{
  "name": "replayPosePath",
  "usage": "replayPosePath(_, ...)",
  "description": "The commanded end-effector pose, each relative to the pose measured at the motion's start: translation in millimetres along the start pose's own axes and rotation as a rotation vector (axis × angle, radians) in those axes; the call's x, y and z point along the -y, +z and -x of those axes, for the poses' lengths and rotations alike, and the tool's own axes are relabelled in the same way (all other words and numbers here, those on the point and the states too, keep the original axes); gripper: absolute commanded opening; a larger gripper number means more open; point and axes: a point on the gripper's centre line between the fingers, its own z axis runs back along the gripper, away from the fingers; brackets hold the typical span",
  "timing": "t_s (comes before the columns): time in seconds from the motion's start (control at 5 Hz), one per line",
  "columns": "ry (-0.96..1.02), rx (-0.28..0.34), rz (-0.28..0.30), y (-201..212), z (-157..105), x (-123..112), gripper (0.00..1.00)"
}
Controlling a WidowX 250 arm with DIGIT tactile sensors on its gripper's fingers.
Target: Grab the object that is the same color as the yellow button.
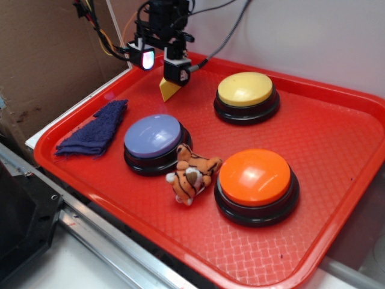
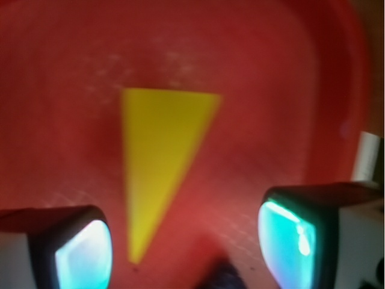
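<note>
Nearest the camera on the red tray [image 1: 337, 198] sat the orange button [image 1: 255, 180], with a small tiger plush [image 1: 191, 174] touching the lavender button [image 1: 155, 141] to its left and a folded blue cloth [image 1: 96, 129] further left. Behind them the yellow button [image 1: 246, 95] stood at the far right. At the back edge of the tray, left of centre, the yellow wedge [image 1: 169, 90] [image 2: 159, 159] lay flat, the gripper [image 1: 162, 63] [image 2: 186, 244] low over it with its fingers [image 2: 81, 250] spread apart, the wedge's narrow tip lying between them in the wrist view.
</note>
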Motion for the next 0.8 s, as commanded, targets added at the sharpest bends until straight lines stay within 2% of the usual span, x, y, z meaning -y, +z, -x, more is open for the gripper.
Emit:
replayPosePath(0.0,0.023,0.01,-0.022,-9.5,-11.4,-2.5,1.0)
replayPosePath(0.2,0.025,-0.011,-0.035,-25.4,-13.2,-1.8,0.0)
replayPosePath(0.4,0.022,-0.012,-0.037,-25.1,-12.6,-1.4,0.0)
replayPosePath(0.6,0.016,0.028,-0.055,-6.3,-7.1,-2.5,0.0)
